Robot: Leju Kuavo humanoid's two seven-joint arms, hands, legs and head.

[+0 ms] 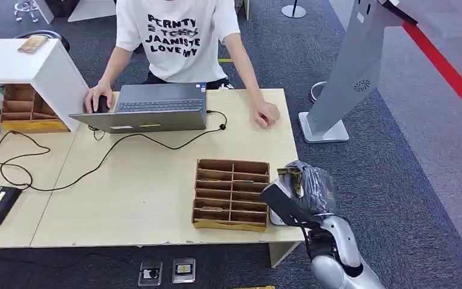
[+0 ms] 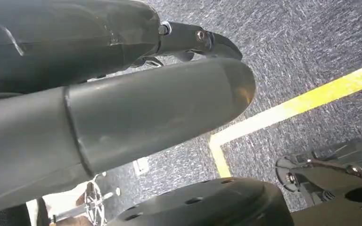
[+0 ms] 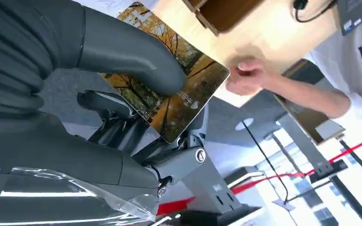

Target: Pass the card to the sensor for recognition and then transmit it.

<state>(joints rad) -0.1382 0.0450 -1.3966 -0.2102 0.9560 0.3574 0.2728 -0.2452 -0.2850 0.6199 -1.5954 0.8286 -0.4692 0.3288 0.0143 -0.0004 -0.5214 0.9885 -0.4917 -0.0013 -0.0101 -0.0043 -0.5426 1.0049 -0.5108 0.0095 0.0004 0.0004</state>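
The right robot hand (image 3: pixel 136 113) pinches the card (image 3: pixel 179 101) under its thumb, off the bench's (image 1: pixel 144 192) near right corner. Thin, stiff and probably slick, it is best gripped at one edge. The left robot hand (image 2: pixel 122 108) is open.

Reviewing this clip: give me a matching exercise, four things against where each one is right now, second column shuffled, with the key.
Things
1. Card printed with autumn trees
2. Grey open laptop
3. Brown cardboard divider tray
4. Grey sensor kiosk on a stand

Places
A. On the carpet beyond the table's right end
B. On the table's near right part
C. Held in the right hand
D. On the table in front of the person

Pairs: 1-C, 2-D, 3-B, 4-A
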